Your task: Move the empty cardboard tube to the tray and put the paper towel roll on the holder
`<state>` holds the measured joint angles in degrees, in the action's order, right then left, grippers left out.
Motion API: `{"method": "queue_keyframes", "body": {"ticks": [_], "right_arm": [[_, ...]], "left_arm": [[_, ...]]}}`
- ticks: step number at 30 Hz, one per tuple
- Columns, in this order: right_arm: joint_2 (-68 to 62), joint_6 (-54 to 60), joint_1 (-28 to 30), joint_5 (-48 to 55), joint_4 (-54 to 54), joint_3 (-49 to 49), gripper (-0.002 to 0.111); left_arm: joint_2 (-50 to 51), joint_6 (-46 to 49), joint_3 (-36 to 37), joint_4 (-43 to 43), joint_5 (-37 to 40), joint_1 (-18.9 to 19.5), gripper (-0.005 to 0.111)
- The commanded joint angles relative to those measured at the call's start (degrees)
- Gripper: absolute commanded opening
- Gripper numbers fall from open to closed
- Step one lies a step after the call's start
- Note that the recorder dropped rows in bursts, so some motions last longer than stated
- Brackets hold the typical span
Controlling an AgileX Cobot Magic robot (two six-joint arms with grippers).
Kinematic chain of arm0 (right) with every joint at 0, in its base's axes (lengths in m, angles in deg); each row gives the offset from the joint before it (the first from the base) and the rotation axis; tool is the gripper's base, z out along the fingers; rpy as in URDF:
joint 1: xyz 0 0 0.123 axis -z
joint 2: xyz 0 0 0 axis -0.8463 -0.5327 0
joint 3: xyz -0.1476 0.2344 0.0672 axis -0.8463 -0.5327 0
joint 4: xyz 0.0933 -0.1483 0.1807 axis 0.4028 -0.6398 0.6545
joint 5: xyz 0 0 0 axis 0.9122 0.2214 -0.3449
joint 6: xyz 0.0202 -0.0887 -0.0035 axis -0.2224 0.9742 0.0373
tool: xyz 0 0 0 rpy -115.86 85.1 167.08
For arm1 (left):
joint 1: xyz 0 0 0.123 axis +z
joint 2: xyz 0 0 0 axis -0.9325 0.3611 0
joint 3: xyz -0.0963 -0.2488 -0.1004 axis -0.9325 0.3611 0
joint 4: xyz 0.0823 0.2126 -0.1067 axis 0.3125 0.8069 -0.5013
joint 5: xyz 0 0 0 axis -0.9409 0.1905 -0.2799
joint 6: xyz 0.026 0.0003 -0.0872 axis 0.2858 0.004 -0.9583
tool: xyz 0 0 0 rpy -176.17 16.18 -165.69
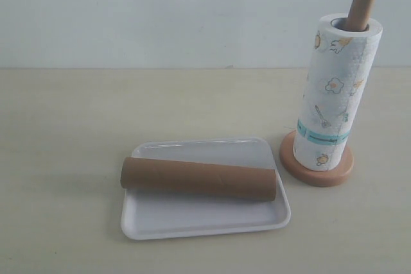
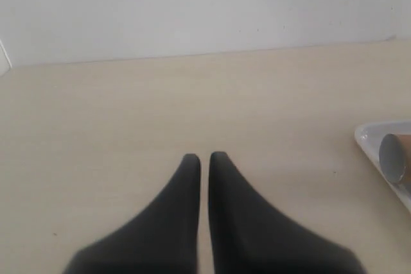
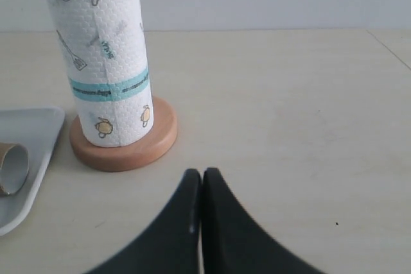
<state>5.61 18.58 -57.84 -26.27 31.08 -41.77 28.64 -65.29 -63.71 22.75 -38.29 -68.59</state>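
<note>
One cardboard tube (image 1: 199, 179) lying on its side in one white tray (image 1: 192, 224). One paper towel roll (image 1: 334, 101) upright on one wooden holder (image 1: 319, 176), dowel tip poking out above. Tray near holder on bench (image 1: 64, 158). Two grippers: left gripper (image 2: 204, 158) clenched, empty; right gripper (image 3: 202, 174) clenched, empty.

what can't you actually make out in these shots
- Holder: in the exterior view most of its dowel is hidden inside the paper towel roll; only the tip shows.
- Paper towel roll: the frame edge cuts off its top in the right wrist view.
- Cardboard tube: each wrist view shows only one end, with the rest cut off at the edge.
- Teal band: the print is too small to read.
- Left gripper and right gripper: outside the exterior view.
</note>
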Motion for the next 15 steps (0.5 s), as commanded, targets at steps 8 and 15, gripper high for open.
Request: {"method": "queue_keyframes", "body": {"ticks": [8,15], "right_arm": [[0.2,0.2,-0.1,-1.4,0.2,0.0,0.0],[0.2,0.2,-0.1,-1.4,0.2,0.0,0.0]], "left_arm": [[-0.2,0.5,0.2,-2.2,0.2,-0.1,0.004],[-0.2,0.5,0.2,-2.2,0.2,-0.1,0.004]]}}
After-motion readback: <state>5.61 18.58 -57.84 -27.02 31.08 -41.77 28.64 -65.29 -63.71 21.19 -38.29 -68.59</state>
